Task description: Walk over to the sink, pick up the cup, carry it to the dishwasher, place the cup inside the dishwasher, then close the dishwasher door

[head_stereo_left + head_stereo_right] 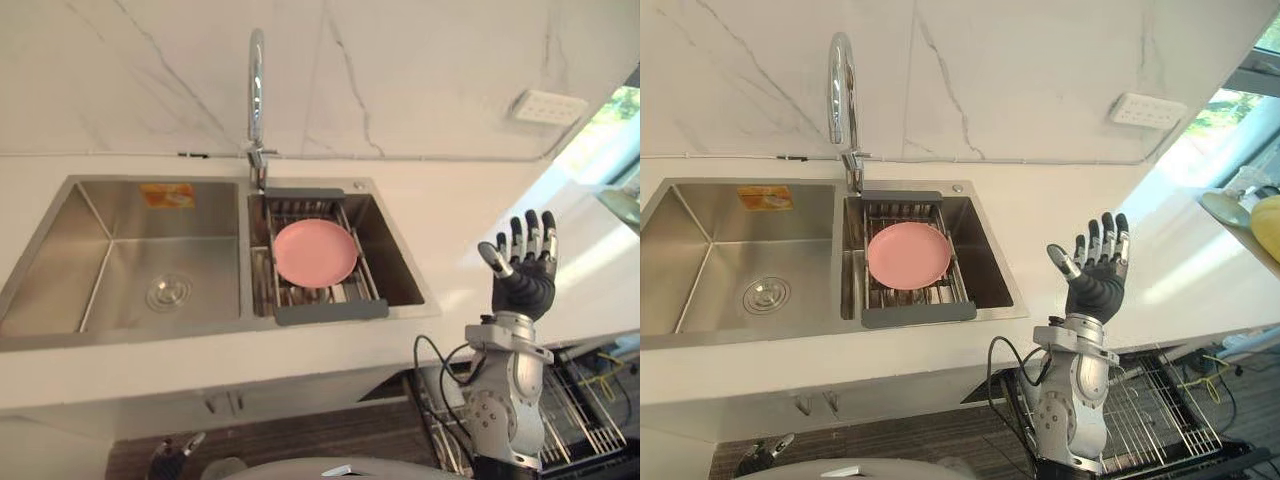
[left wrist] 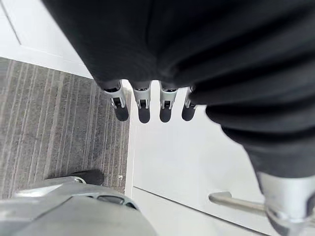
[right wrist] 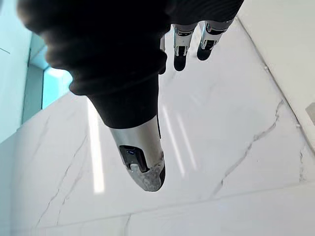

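Cup first: search the shiny steel sink point(image 1: 90, 230) near the round pink plate point(image 1: 315, 252). Fingers wide and empty on right hand point(image 1: 527, 270) and left hand point(image 2: 143, 104).

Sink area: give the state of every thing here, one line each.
faucet: off, no water running
pink plate: lying flat on the drain rack in the right basin
dishwasher: open, wire rack exposed
right hand: raised, open, empty
left hand: hanging low, open, empty
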